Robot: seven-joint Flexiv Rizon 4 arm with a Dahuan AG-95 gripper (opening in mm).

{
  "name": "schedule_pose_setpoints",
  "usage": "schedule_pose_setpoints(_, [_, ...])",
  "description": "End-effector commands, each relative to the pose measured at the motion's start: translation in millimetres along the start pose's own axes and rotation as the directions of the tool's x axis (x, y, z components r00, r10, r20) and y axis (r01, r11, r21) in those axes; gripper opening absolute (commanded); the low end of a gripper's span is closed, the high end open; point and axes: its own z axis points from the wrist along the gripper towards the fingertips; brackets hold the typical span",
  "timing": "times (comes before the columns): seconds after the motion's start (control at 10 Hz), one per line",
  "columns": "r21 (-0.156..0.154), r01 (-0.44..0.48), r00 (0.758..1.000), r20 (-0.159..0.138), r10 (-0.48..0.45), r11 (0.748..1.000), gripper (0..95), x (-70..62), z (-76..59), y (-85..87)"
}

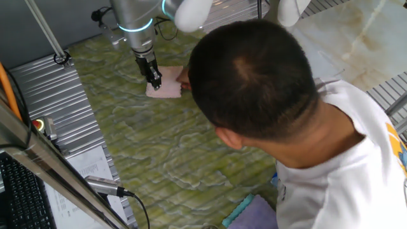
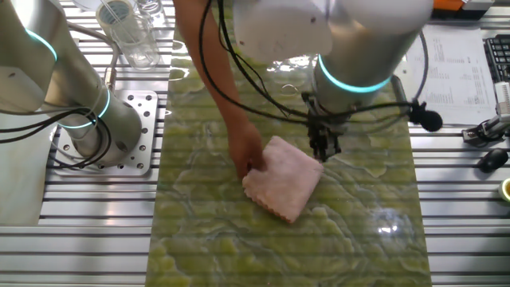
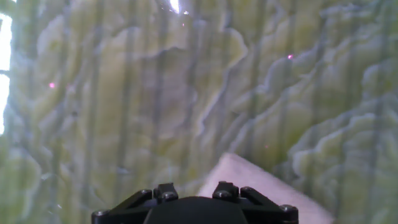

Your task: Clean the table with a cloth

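Hand view: cloth held above table.

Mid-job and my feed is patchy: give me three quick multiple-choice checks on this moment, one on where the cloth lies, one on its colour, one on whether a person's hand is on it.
1. Where does the cloth lie?
A. on the table
B. on the ribbed metal panel
C. lifted in the air

2. What colour is the cloth?
A. teal
B. pale pink
C. yellow

3. What is the person's hand doing?
A. resting off the table
B. gripping the arm
C. touching the cloth's edge

Answers: 1 C, both fixed views show it held up over the green marbled surface, the gripper at its edge. 2 B, pink in both fixed views. 3 C, the fingers meet the cloth's side opposite the gripper.
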Motion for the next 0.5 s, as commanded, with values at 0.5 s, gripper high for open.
schedule_pose_setpoints(0.5, [-0.003,0.084,0.996,0.011,-0.084,0.996,76.0,30.2,19.1,-7.3])
